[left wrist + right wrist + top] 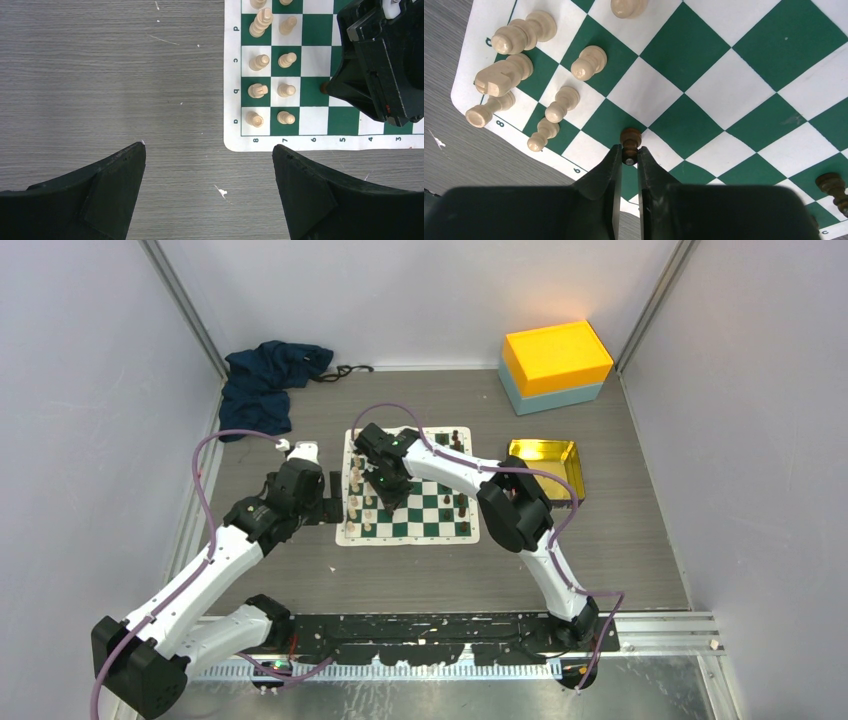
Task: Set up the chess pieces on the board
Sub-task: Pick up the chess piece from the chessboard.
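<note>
Your right gripper [629,152] is pinching a dark pawn [630,136] on the board [744,75], and your left gripper [209,147] is hanging open.

The board [410,539], a green-and-white checked mat with a cream border, is lying flat on the desk [620,550]. The cream-white pieces [286,90] are standing upright in two files along its left edge, one to a square. A few dark pieces [461,508] are standing scattered on its right side and at its far edge. One dark brown pawn [630,140] is sitting pinched at its head by the right claw [629,151], just right of the cream files, close to the near edge.
</note>
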Controlling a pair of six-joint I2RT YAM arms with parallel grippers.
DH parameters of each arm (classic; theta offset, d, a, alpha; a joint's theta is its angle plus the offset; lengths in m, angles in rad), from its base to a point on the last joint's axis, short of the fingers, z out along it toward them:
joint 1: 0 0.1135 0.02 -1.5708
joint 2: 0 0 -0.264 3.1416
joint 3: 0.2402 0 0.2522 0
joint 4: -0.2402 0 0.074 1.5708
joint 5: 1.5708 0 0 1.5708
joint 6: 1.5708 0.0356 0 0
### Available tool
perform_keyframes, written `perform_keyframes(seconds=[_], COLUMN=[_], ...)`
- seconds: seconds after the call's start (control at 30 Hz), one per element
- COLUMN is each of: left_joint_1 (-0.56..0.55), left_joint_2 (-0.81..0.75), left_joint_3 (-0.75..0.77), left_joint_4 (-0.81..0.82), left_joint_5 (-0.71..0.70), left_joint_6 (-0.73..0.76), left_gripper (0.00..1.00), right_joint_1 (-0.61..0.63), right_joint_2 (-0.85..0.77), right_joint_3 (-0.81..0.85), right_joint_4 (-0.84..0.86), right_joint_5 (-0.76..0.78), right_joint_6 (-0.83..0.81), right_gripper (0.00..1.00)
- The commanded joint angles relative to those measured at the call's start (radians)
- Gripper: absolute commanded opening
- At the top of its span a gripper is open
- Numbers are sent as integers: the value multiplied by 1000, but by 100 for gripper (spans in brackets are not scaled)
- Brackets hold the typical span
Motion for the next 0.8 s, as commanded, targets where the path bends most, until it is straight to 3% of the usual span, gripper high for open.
perform_keyframes(seconds=[0.0,0.17,0.4,0.77], left_joint_1=[6,6,8,8], left_joint_2=[-12,-10,-9,-1], left_joint_3=[4,7,11,19], left_joint_4=[15,16,13,11], left_joint_5=[-23,-23,-24,-23], left_joint_6=[4,4,4,6], left_gripper=[99,99,99,99], right_joint_1=[6,6,6,6], right_joint_2=[-14,-40,-109,-285], right_joint_3=[37,37,11,-163], right_joint_4=[8,5,-5,-9], right_joint_5=[-4,7,40,140], right_joint_6=[-11,-12,-8,12], right_gripper=[12,5,4,2])
